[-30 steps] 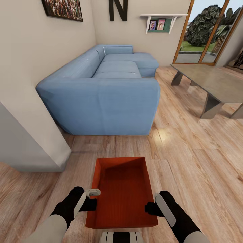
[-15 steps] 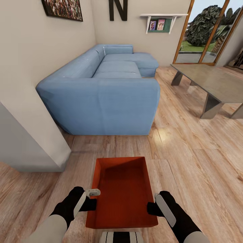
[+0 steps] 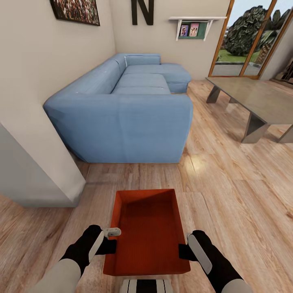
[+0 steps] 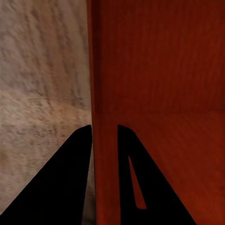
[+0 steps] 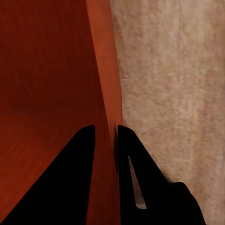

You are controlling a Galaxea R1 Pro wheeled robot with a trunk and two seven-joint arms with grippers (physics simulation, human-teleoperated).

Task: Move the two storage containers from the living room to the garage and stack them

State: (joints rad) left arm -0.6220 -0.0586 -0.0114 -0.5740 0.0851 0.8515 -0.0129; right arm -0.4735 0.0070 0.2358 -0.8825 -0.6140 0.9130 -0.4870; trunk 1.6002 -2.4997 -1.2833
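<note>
One storage container [image 3: 147, 232], orange-red, sits over the wood plank floor [image 3: 228, 195] of the living room, near the blue sofa [image 3: 126, 118]. Left gripper [image 4: 104, 136] has its jaws clenched astride the container's left wall; right gripper [image 5: 105, 136] has its jaws pinching the right wall, one finger inside, one outside.

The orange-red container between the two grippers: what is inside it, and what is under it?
Inside the storage container I see nothing except its ribbed bottom. Around it lies light wood plank flooring; directly beneath is covered. The left gripper and right gripper each straddle a side wall.
</note>
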